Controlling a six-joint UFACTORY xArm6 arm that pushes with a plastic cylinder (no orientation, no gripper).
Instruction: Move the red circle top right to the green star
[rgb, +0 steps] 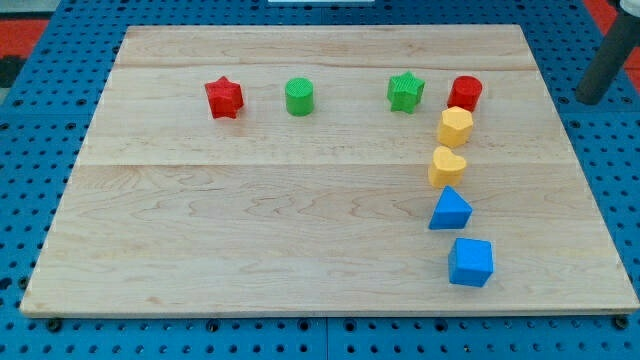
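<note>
On the pale, streaky-grained wooden counter (300, 200) sit a red ribbed star block (224, 98), a green ribbed cylinder block (299, 96), a green star block (405, 92), a red circle block (464, 93), two yellow blocks (455, 127) (447, 167) and two blue blocks (449, 210) (470, 262), all ringed by blue pegboard (40, 120) dotted with dark holes.

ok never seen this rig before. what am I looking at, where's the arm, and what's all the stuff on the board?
One camera looks down at an angle on a wooden board lying on a blue pegboard base. The machine is a single arm ending in a plain push rod, no claw. The dark bar at the view's top right is its rod, and my tip hangs just off the board's right edge, so nothing is being touched or held. Along the top sit a red star, green cylinder, green star and red circle, the last just right of the green star. Below it a column runs down: yellow hexagon, yellow heart, blue triangle, blue cube.
</note>
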